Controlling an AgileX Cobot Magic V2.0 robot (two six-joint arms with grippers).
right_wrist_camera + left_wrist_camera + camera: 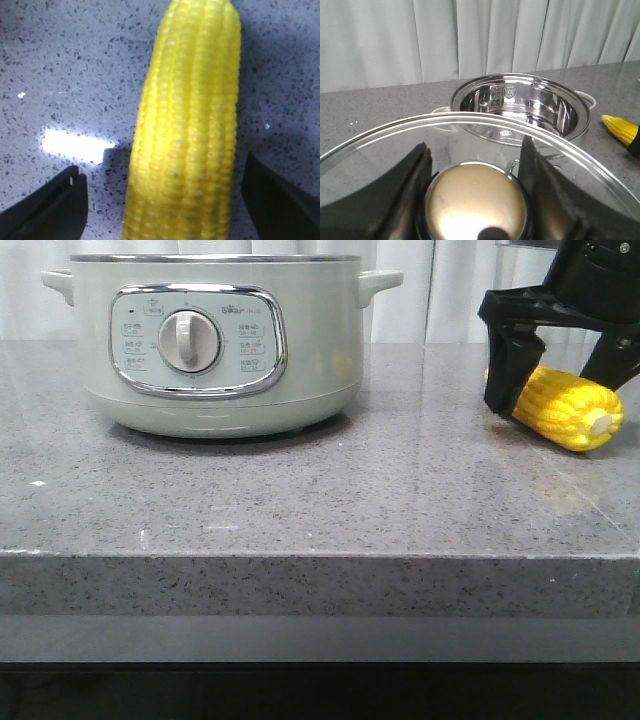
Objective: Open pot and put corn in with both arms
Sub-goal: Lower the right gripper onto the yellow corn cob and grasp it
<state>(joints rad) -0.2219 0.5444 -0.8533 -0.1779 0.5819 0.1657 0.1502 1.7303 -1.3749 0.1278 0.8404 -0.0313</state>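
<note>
The pot point(215, 350) stands at the back left of the counter, with its dial facing me. In the left wrist view the pot point(520, 107) is open and its steel inner bowl is empty. My left gripper point(474, 145) is shut on the gold knob point(476, 200) of the glass, steel-rimmed lid point(380, 150) and holds it away from the pot. The left gripper is out of the front view. The corn point(570, 405) lies on the counter at the right. My right gripper point(560, 390) is open and straddles the corn point(190, 125), with both fingers apart from it.
The grey speckled stone counter point(300, 500) has its front edge near the bottom of the front view. A white curtain point(420, 40) hangs behind the counter. The corn's tip point(620, 129) lies to the right of the pot.
</note>
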